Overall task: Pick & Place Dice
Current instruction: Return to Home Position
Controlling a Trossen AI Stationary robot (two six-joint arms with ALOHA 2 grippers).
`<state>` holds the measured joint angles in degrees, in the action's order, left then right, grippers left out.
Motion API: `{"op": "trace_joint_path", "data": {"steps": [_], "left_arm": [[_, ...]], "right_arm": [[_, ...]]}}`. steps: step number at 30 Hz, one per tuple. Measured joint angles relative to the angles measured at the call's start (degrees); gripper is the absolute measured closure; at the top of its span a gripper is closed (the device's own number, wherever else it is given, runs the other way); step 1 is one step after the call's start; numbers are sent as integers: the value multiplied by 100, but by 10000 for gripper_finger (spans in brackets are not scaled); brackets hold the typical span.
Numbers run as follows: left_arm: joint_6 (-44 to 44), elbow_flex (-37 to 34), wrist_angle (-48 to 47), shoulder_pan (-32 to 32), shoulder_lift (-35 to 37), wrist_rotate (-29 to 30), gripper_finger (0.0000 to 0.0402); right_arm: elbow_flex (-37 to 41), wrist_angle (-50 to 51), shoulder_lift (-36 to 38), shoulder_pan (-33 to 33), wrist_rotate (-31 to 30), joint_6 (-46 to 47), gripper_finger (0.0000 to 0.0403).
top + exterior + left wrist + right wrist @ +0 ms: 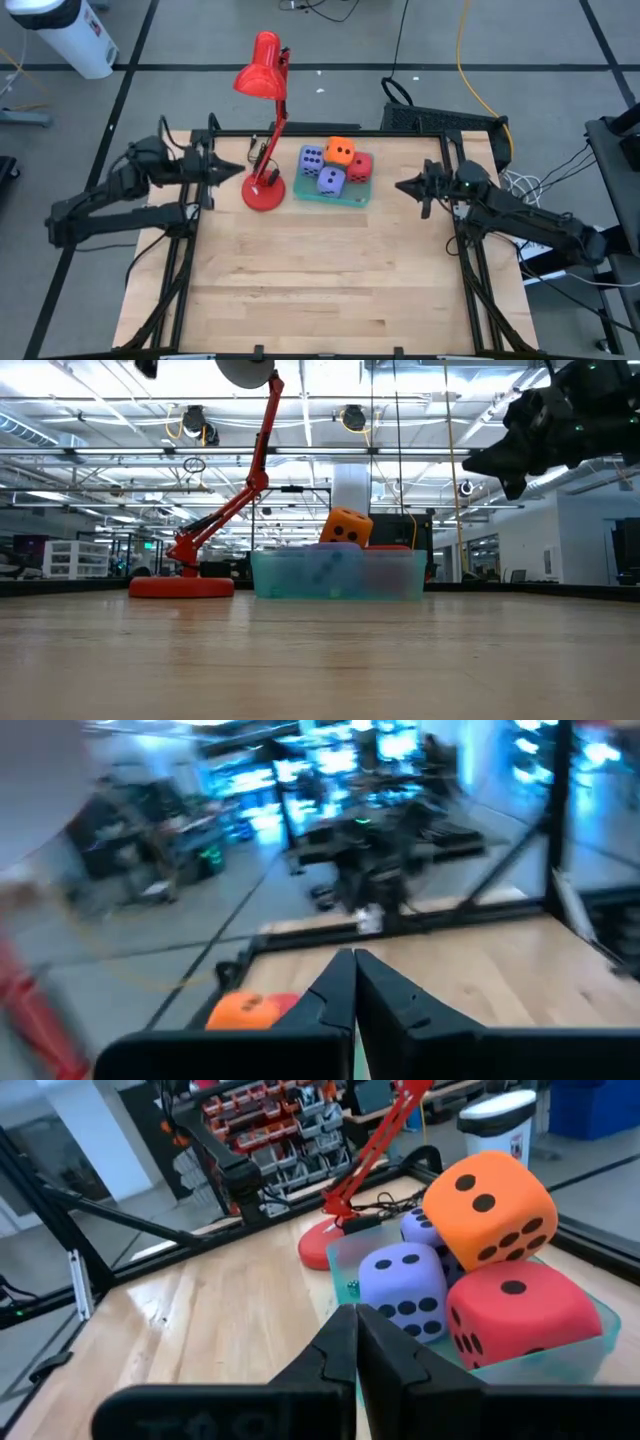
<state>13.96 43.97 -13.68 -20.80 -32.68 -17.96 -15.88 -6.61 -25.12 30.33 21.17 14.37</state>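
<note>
While dice (331, 180) fill tray (345, 201) | left gripper (240, 170) clenched, empty | right gripper (400, 186) clenched, empty

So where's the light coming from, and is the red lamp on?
Low view: bright ceiling strips light the room, and the right gripper shows dark against them. High view: even light, no hard shadows on the wooden table. No view shows whether the red lamp is lit.
</note>
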Motion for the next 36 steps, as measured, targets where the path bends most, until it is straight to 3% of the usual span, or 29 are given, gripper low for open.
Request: {"op": "trace_joint_path", "data": {"steps": [4, 8, 13, 16, 20, 24, 26, 32, 36], "left_arm": [[-734, -640, 222, -366, 349, -15, 398], [-1104, -1342, 1024, -325, 882, -171, 398], [-1681, -2141, 1835, -303, 1660, 132, 398], [-2121, -2675, 2643, -313, 1659, 185, 399], [-2298, -3090, 2595, -410, 1521, 675, 398], [-2392, -3264, 2850, -314, 1544, -333, 399], [-2403, -3262, 2842, -137, 1632, -480, 400], [-1768, -3254, 2541, 199, 2184, -262, 400], [-1534, -3253, 1529, 215, 2762, 189, 400]], "right_arm": [[83, 40, 377, -2, 11, 88, 403], [83, 425, 856, -7, 13, 97, 403], [89, 1087, 1353, -194, -327, -152, 403], [295, 332, 1405, -256, -636, -178, 403], [680, -761, 1107, -350, -612, 88, 403], [853, -989, 902, -831, -731, 102, 403], [865, -966, 904, -1194, -951, 61, 403], [865, -959, 1059, -1921, -1517, -335, 403], [865, -772, 1443, -1971, -1516, -456, 403]]}}
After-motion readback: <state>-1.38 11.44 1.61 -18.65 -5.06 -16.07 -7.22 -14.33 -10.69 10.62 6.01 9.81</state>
